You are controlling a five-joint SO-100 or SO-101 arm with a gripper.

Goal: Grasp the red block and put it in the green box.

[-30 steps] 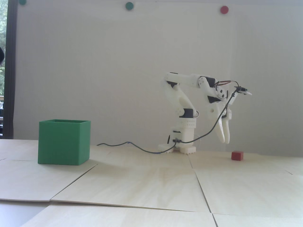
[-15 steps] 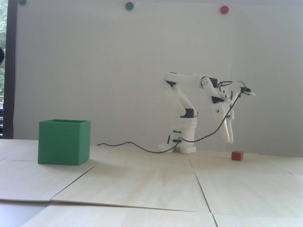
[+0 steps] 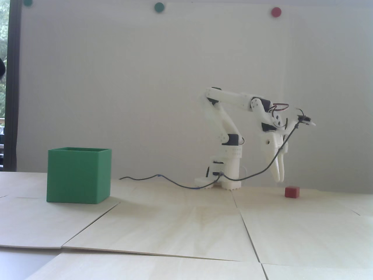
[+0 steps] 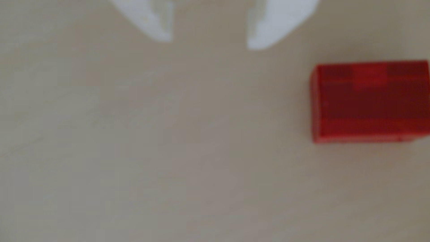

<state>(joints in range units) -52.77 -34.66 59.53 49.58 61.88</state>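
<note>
The green box (image 3: pixel 78 175) stands upright on the pale wooden tabletop (image 3: pixel 186 227) toward its left edge in the fixed view, open at the top; its thin walls hide the inside from this low angle, so what it holds cannot be told. The red block (image 3: pixel 292 192) is a tiny matte cube lying flat on the tabletop toward the right edge, well apart from the box. In the wrist view the block (image 4: pixel 372 102) sits at the right border, partly cut off, its top face a darker red than its thin left side, and blurred.

The white arm (image 3: pixel 230 137) bends over from its base, and the fingers (image 3: pixel 279 178) point down, near the block and apart from it. In the wrist view the fingers (image 4: pixel 263 35) stand moderately apart with bare tabletop between them, holding nothing.
</note>
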